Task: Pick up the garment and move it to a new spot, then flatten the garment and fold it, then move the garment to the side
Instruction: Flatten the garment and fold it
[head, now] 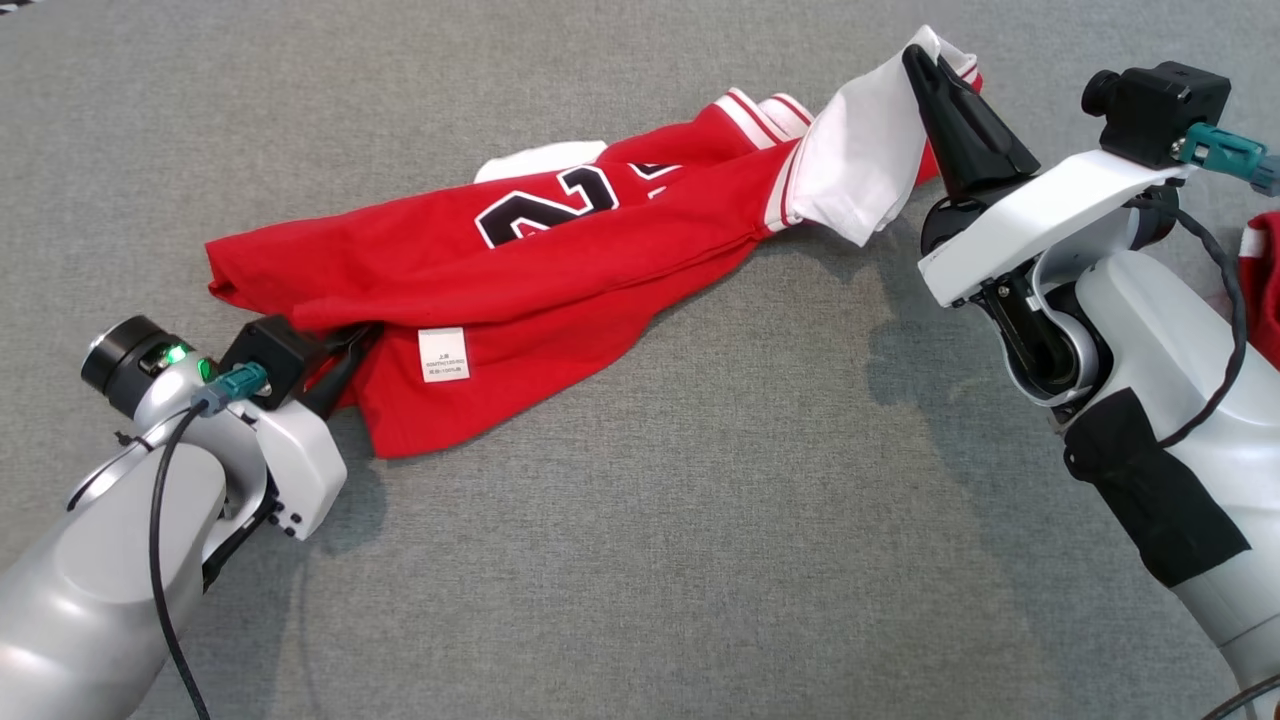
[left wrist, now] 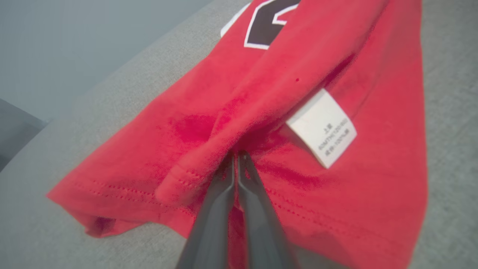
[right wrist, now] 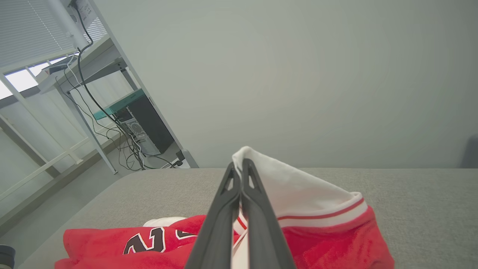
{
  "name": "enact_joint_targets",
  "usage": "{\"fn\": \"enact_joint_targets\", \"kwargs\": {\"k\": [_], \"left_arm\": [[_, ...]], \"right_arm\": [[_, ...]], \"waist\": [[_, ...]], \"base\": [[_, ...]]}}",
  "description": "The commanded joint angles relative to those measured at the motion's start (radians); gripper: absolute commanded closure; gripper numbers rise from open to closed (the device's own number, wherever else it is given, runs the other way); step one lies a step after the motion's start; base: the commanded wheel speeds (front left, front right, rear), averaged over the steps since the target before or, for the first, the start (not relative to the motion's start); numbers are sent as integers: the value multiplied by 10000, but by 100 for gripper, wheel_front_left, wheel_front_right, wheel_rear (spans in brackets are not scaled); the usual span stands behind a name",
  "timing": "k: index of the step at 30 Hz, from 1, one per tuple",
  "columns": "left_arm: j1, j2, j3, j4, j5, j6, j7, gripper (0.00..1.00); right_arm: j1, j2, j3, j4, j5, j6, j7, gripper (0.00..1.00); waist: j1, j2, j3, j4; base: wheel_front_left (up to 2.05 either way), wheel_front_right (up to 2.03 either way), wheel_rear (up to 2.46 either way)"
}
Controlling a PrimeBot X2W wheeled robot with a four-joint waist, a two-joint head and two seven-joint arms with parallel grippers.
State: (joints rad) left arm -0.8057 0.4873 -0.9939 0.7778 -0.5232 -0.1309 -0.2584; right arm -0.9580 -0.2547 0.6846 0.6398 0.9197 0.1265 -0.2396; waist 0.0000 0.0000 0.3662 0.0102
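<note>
The garment point(head: 560, 270) is a red jersey with white sleeves and a black number, stretched in a twisted band across the grey surface. My left gripper point(head: 345, 355) is shut on its red hem at the lower left; in the left wrist view the closed gripper point(left wrist: 236, 157) pinches a fold of the red garment point(left wrist: 298, 157) beside a white care label point(left wrist: 323, 129). My right gripper point(head: 925, 65) is shut on the white sleeve at the upper right and holds it raised. The right wrist view has the gripper point(right wrist: 239, 166) clamped on the white cloth of the garment point(right wrist: 298, 194).
A grey fabric surface point(head: 640, 560) spreads all around the jersey. Another red cloth point(head: 1262, 290) peeks in at the right edge behind my right arm. A metal desk frame with cables and a computer point(right wrist: 149, 127) stands beyond the surface's far left.
</note>
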Motion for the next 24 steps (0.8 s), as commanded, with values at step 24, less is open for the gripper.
{"fn": "enact_joint_targets", "kwargs": {"k": [24], "left_arm": [[-1525,4802,-821,-7967,-6026,3,3491,100]], "right_arm": [[39,-212,-339,522,572,42,-134,100]], "waist": [[0,0,-1756,939]], "base": [[0,0,0]]}}
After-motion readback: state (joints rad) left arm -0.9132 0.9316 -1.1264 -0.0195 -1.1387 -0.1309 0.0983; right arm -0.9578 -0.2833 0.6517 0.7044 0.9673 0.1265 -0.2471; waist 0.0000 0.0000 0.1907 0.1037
